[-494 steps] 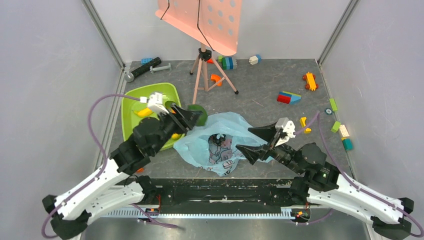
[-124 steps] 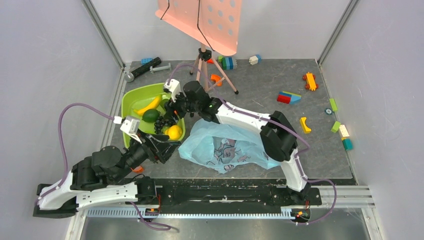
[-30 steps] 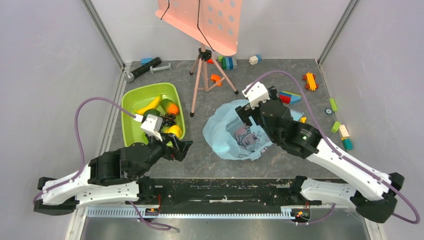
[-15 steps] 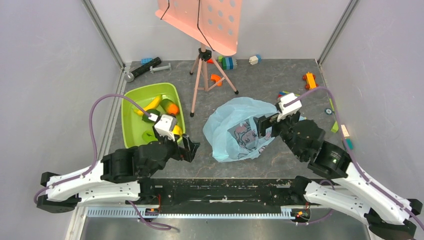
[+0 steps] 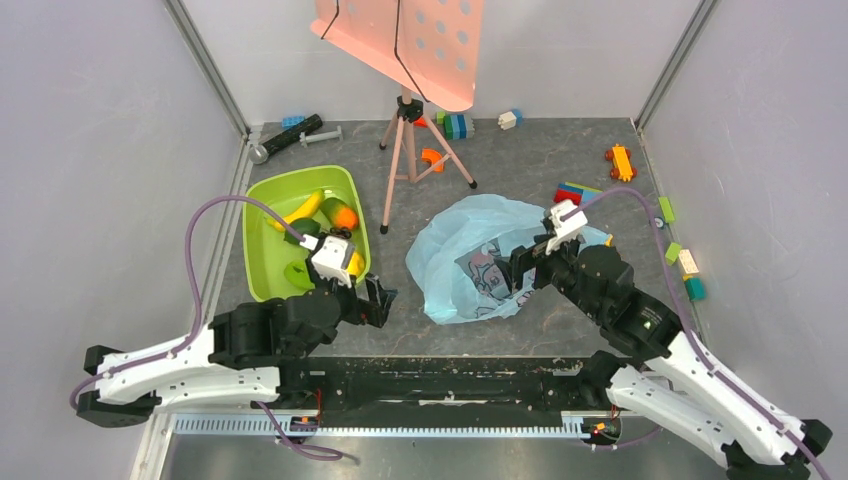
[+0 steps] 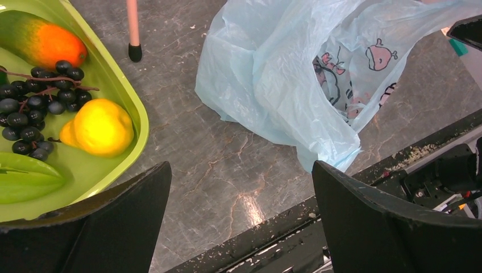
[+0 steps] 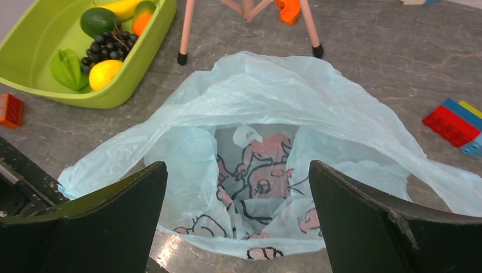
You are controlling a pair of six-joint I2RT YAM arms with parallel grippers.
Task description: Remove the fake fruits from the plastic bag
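Observation:
The light-blue plastic bag (image 5: 462, 255) lies crumpled and open on the table. In the right wrist view its mouth (image 7: 267, 119) shows only the printed inside, with no fruit visible. The fake fruits lie in the lime-green tub (image 5: 270, 215): a banana (image 5: 305, 208), an orange-green one (image 6: 42, 41), black grapes (image 6: 31, 105), a yellow one (image 6: 99, 128) and a green one (image 6: 23, 181). My left gripper (image 6: 240, 170) is open and empty over bare table between tub and bag. My right gripper (image 7: 237, 168) is open and empty just in front of the bag's mouth.
A pink-legged tripod (image 5: 405, 140) with a pink perforated board stands behind the bag. Toy bricks (image 5: 575, 192) and an orange toy car (image 5: 620, 160) lie at the right, a red brick (image 7: 10, 109) near the tub. A black tool (image 5: 298, 132) lies at the back left.
My right arm has drawn back from the tub to the bag's right edge. My left gripper has moved back toward me. The bag has stayed put since half a second ago.

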